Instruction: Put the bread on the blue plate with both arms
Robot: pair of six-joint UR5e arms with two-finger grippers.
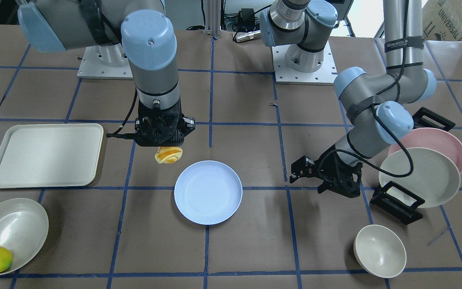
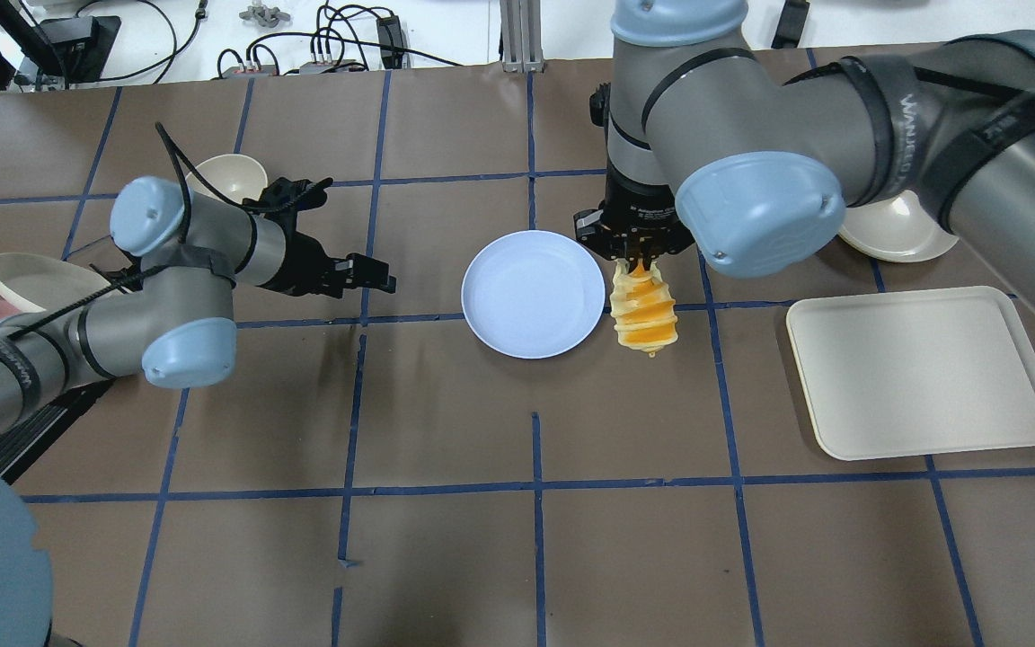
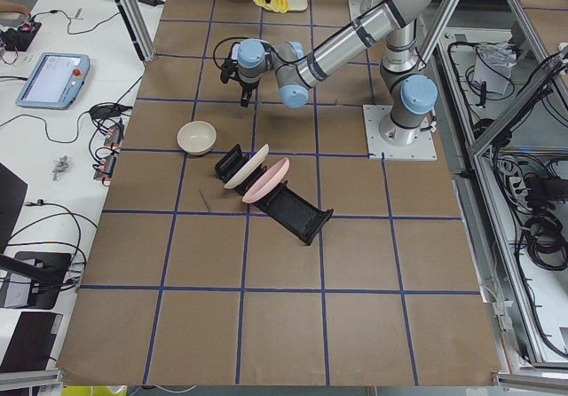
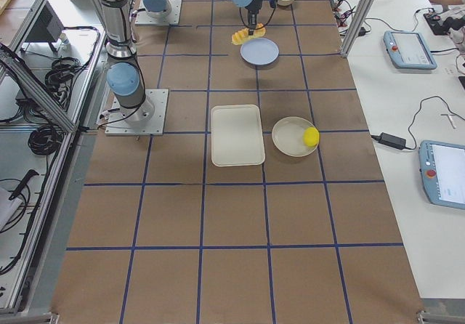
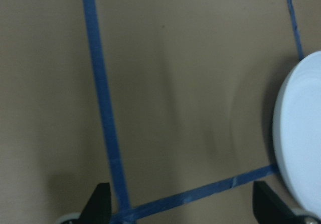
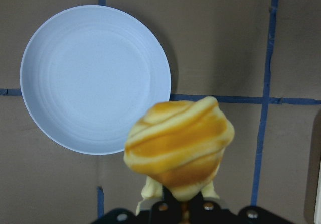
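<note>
The ridged, orange-and-pale-yellow striped bread loaf (image 6: 178, 148) hangs clamped in the right arm's black two-finger gripper (image 6: 183, 208), over bare table just beside the round, pale blue matte plate (image 6: 95, 78). Farther off, the left gripper (image 5: 183, 211) is spread wide, holding nothing.

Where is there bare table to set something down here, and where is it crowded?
Bare: the strip between the left gripper and the blue plate, the wide stretch on the robot's side of plate and tray, and the tray itself. Crowded: the plate rack by the left arm, and where the right gripper holds the bread.
</note>
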